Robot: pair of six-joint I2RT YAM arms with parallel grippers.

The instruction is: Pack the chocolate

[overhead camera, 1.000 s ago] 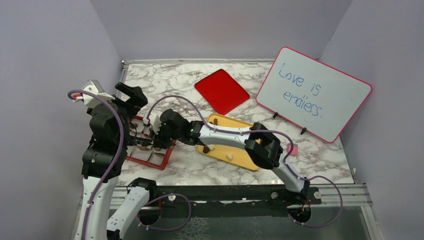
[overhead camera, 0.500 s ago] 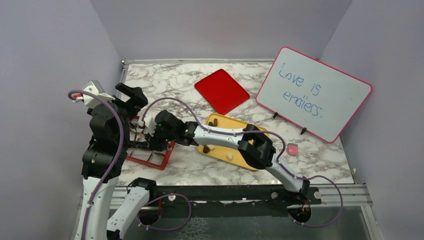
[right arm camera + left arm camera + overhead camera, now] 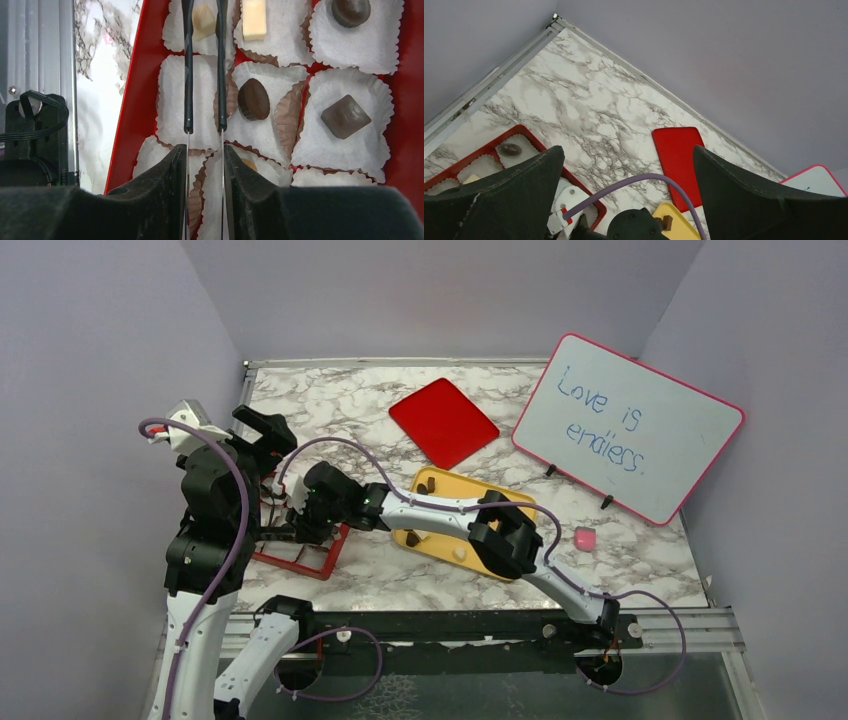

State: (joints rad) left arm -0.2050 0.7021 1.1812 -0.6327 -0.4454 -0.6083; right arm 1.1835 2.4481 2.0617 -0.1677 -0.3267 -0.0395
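Box (image 3: 137,100): 6 chocs (image 3: 253,98) (3 dark, 2 cream, 1 tan); L fingers (image 3: 499,200) released, R fingers (image 3: 188,75) can't tell.

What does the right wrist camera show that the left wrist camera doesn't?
Only the right wrist: a close look at a round dark chocolate, a square dark one, and the right gripper narrowly open over an empty paper cup. Only the left wrist: the flat red panel, yellow tray, whiteboard corner, and the wide-open left gripper. Both: the red box and marble table.
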